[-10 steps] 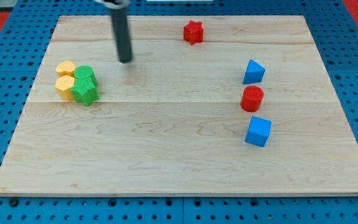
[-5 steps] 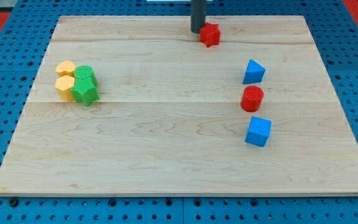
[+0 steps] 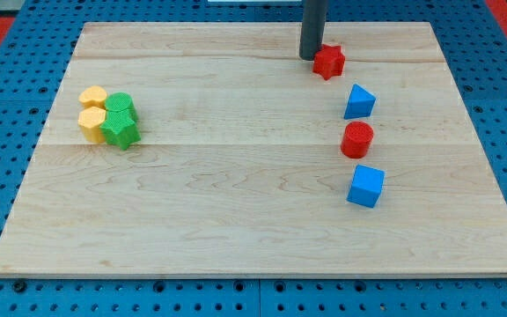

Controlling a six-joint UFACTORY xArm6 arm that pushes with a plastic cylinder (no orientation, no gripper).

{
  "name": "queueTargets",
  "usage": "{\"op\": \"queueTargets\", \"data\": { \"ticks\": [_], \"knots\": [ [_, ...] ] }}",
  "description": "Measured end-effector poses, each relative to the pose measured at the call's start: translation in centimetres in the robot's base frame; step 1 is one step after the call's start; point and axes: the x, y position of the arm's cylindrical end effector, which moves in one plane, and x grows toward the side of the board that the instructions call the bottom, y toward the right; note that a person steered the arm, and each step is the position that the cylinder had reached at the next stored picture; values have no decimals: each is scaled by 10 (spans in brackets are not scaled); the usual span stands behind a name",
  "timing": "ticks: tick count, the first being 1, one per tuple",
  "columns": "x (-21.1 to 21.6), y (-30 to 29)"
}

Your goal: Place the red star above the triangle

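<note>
Where my tip [image 3: 311, 56] touches: red star [image 3: 328, 62].

Two red blocks [image 3: 328, 62], two blue [image 3: 359, 102], two yellow [image 3: 92, 97], and two green [image 3: 120, 105].

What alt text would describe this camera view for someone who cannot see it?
My tip touches the left side of a small red star block near the top of a wooden board, just above-left of a blue triangle block. Other coloured blocks lie elsewhere.
</note>
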Motion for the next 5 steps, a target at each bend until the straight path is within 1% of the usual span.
{"op": "queueTargets", "data": {
  "ticks": [3, 5],
  "knots": [
    [7, 8],
    [8, 33]
  ]
}}
